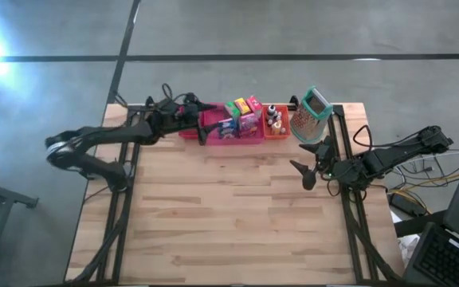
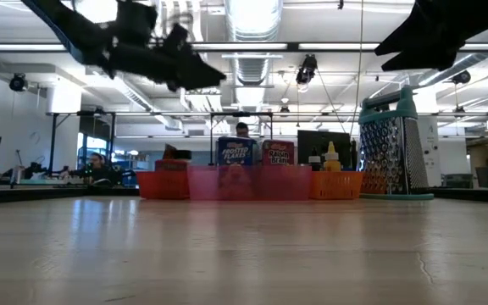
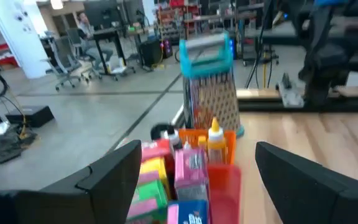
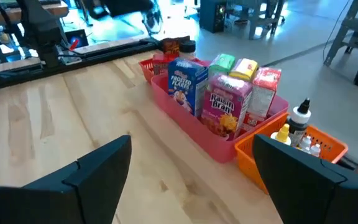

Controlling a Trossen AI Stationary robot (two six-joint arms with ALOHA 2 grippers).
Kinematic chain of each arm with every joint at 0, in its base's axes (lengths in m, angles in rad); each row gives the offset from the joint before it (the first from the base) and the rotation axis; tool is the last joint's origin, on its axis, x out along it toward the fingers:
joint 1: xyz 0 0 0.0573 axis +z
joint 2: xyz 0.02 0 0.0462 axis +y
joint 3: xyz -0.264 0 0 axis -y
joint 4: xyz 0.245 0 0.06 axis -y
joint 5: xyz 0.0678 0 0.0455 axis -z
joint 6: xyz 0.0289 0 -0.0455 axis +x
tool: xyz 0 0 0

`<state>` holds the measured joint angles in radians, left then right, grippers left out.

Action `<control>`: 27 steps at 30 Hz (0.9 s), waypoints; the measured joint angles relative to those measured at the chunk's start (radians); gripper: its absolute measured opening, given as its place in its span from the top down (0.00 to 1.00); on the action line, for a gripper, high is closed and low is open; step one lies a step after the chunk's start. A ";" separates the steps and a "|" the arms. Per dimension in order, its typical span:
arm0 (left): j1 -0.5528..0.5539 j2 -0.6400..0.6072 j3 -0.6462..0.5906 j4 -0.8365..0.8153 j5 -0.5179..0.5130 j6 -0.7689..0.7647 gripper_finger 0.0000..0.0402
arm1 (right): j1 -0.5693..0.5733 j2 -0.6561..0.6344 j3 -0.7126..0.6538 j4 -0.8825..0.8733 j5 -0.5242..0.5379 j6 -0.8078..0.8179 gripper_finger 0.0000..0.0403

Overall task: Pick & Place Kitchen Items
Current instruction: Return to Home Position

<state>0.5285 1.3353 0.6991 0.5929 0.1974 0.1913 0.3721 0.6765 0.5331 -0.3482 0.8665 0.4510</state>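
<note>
Kitchen items (image 1: 241, 119) except the grater are all inside three long plastic bins, which stand end to end at the far edge of the wooden table (image 1: 229, 215). The pink bin (image 4: 197, 134) in the middle holds five small cardboard boxes, upright and close together: one blue cereal box (image 4: 187, 85), one purple cereal box (image 4: 225, 106), one green box (image 4: 222, 64), one yellow box (image 4: 246, 67) and one red-and-white box (image 4: 266, 87). The orange bin (image 4: 331, 144) holds small bottles. Two I can count surely: one white bottle with black cap (image 4: 300, 117) and one yellow bottle (image 4: 283, 133). The red bin (image 4: 146, 65) holds two dark-capped small jars (image 4: 178, 46), too blurred to tell more. One metal box grater with teal handle (image 1: 310, 114) stands upright just beside the orange bin. The left gripper (image 1: 200, 121) hangs above the red bin's end of the row, fingers spread wide, holding nothing. The right gripper (image 1: 306, 161) hangs over bare wood near the grater, also with fingers spread and nothing between them.
</note>
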 joint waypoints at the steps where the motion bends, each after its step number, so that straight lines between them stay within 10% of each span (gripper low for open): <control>1: 0.000 -0.039 0.000 -0.032 0.000 -0.002 0.21 | 0.000 0.000 0.000 0.008 0.004 -0.014 0.18; 6: -0.037 -0.245 0.002 -0.201 0.035 -0.010 0.29 | -0.001 0.000 0.021 0.112 -0.050 -0.085 0.26; 14: -0.223 -0.418 0.002 -0.475 0.047 -0.105 0.95 | 0.000 0.000 0.051 0.118 -0.071 -0.218 0.92; 27: -0.375 -0.575 -0.207 -0.366 -0.043 -0.095 0.99 | -0.044 -0.130 0.009 0.151 -0.432 -0.324 0.98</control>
<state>0.1532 0.7607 0.4920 0.2266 0.1545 0.0963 0.3279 0.5461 0.5422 -0.1970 0.4340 0.1267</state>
